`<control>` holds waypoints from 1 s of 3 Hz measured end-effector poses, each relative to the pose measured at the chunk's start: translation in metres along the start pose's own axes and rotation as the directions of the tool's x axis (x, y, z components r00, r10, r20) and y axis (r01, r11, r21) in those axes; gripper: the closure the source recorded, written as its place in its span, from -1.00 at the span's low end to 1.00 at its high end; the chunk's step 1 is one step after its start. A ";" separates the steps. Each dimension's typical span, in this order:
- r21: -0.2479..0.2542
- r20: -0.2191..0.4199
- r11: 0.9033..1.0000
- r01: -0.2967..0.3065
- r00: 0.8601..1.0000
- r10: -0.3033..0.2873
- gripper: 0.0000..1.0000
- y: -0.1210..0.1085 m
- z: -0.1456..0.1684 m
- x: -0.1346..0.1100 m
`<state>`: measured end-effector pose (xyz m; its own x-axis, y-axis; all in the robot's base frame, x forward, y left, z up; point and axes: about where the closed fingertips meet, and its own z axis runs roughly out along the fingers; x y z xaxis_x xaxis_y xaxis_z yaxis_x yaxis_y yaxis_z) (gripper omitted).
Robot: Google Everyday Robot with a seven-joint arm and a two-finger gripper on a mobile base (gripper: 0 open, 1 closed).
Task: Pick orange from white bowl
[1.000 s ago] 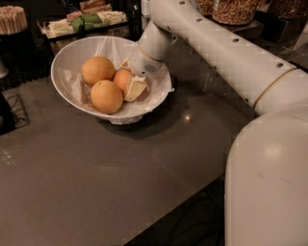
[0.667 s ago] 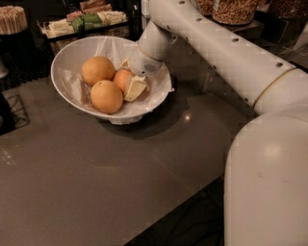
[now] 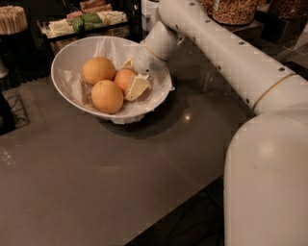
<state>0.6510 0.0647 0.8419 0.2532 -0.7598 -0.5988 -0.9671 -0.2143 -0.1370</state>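
Observation:
The white bowl point(image 3: 67, 57), lined with crinkled paper, stands tilted on the dark table and holds three fruits. The deeper reddish orange point(image 3: 121, 79) lies at the right of the pile, beside two paler fruits point(image 3: 98, 70) point(image 3: 107, 96). My gripper point(image 3: 131, 77) reaches down into the bowl from the right. Its near finger point(image 3: 136, 88) lies against the orange's lower right side and its far finger point(image 3: 128, 64) against the upper side. The orange sits between them, still resting in the bowl.
My white arm point(image 3: 226, 53) crosses the upper right, and its bulky base point(image 3: 269, 178) fills the lower right. A tray of packets point(image 3: 82, 23) and a cup of sticks point(image 3: 12, 19) stand behind the bowl. Jars point(image 3: 236, 10) stand at the back right.

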 end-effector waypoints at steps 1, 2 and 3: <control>0.014 0.048 1.000 0.006 0.999 -0.007 1.00 0.004 -0.009 -0.009; 0.015 0.049 1.000 0.007 0.999 -0.007 1.00 0.004 -0.008 -0.007; 0.029 0.062 0.999 0.017 0.998 -0.019 1.00 0.005 -0.012 -0.010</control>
<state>0.6438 0.0643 0.8569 0.2693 -0.7161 -0.6440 -0.9630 -0.2096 -0.1697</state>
